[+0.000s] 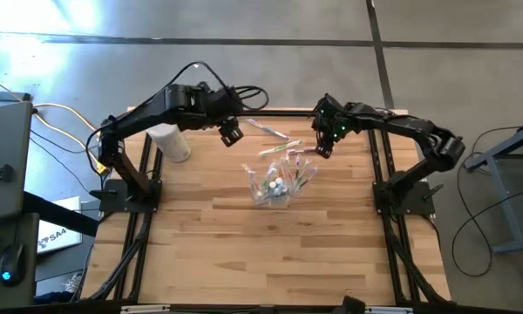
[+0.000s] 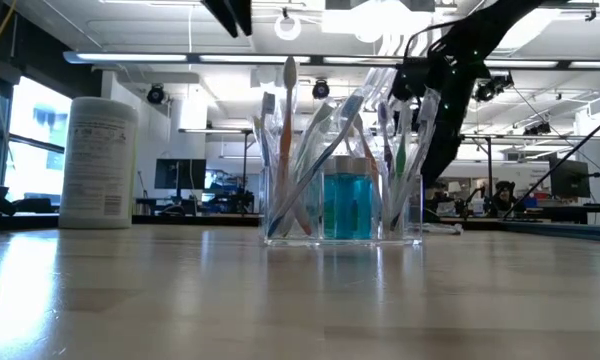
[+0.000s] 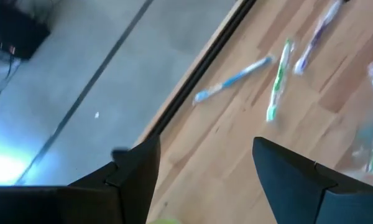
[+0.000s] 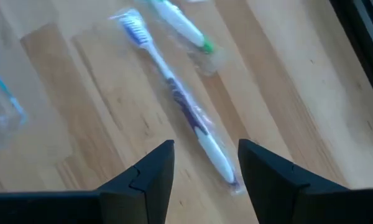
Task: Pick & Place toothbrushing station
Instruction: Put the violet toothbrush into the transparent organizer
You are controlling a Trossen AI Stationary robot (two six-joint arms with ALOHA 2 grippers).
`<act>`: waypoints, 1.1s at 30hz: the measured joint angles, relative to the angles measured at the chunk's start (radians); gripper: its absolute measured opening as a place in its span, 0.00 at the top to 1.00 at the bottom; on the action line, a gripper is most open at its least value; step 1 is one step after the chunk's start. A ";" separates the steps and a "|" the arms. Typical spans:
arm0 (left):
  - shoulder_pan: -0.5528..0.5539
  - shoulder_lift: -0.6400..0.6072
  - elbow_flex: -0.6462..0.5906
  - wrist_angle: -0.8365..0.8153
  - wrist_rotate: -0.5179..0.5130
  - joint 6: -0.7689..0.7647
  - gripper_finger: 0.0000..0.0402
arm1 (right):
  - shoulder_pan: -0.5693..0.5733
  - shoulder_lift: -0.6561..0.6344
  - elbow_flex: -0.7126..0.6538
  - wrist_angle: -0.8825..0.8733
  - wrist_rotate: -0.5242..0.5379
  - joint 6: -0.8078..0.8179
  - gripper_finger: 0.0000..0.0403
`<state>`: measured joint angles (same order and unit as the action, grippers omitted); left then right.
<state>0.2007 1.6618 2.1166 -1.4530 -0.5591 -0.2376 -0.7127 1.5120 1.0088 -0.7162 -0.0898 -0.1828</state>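
between both arms, nearer front: toothbrushing station (image 1: 276, 183); left gripper (image 1: 231, 133) and right gripper (image 1: 323, 146) above, jaws apart, empty.

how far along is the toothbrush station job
Done: the clear holder stands mid-table with several brushes in it. In hand: nothing; the right gripper hovers open over a wrapped purple toothbrush, and the left gripper is open. Left: three loose brushes still lie near the far edge.

Clear toothbrushing station (image 2: 342, 205) upright mid-table
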 joint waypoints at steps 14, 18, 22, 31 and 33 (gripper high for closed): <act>-0.144 -0.490 -0.641 0.434 -0.051 -0.069 0.38 | 0.089 0.017 -0.045 0.110 0.047 -0.138 0.57; -0.096 -0.600 -0.890 0.732 0.076 0.045 0.38 | 0.052 0.058 -0.045 0.107 0.021 -0.137 0.57; -0.060 -0.654 -1.057 0.966 0.170 0.131 0.38 | 0.051 0.117 -0.045 0.125 0.049 -0.160 0.57; 0.013 -0.660 -1.214 1.132 0.342 0.192 0.38 | 0.081 0.190 -0.045 0.242 0.127 -0.206 0.57; 0.027 -0.658 -1.240 1.165 0.359 0.207 0.38 | 0.084 0.190 -0.045 0.244 0.120 -0.214 0.57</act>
<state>0.2277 1.0042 0.8766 -0.2885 -0.2005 -0.0308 -0.6289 1.7020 0.9638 -0.4725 0.0299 -0.3965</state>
